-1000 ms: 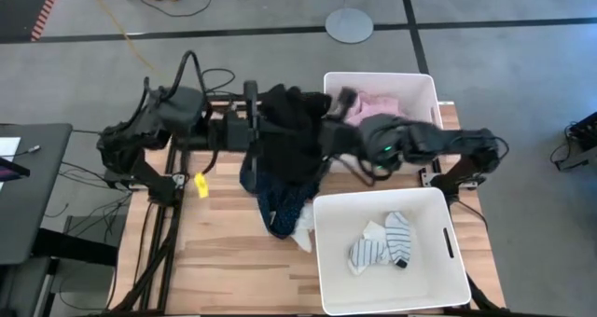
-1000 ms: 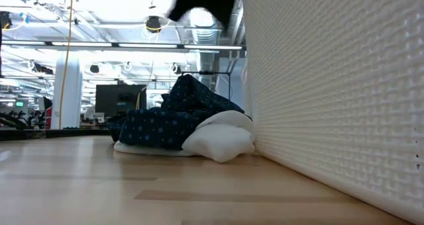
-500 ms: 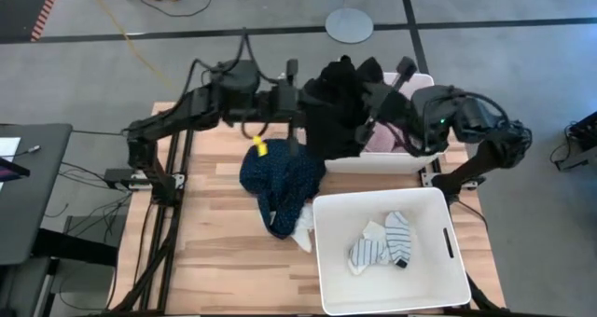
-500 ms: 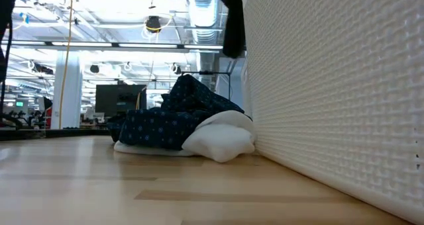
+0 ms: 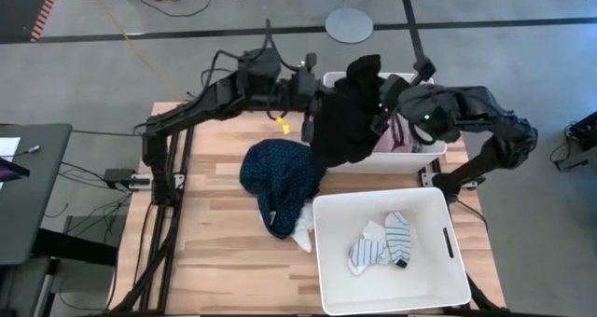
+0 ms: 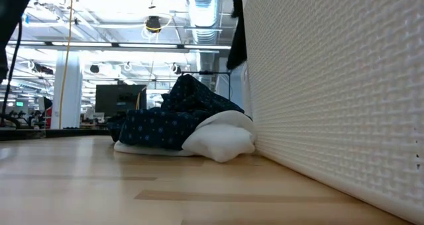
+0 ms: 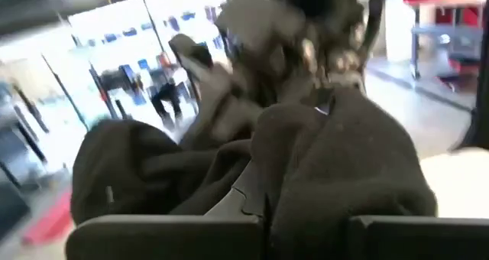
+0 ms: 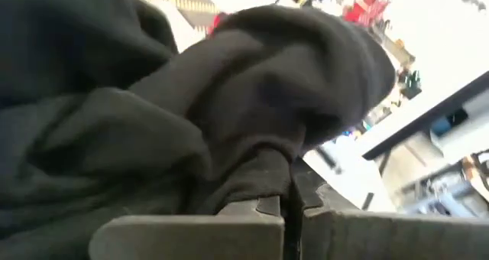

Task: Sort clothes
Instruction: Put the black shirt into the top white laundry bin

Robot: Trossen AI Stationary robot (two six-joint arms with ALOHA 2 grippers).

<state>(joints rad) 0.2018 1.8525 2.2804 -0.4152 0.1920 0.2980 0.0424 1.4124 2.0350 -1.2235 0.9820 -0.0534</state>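
I've got both arms stretched out high over the far side of the tabletop [image 5: 215,252], the large black garment [image 5: 347,121] strung between them above the far bin [image 5: 422,153]. Left gripper [image 5: 315,98] has its fingers clamped on the cloth; right gripper [image 5: 384,101] pinches it too. Navy dotted garment [image 5: 280,179] lies mid-tabletop. Striped socks [image 5: 384,241] sit in the near bin [image 5: 326,261].

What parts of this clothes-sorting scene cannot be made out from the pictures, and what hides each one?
- Far bin: in the high view, the hanging black garment covers most of its inside; only a strip of pink garment shows.
- White item: the navy dotted garment overlaps it in both table views; its kind is unclear.
- Near bin: in the low view, its wall hides the socks.
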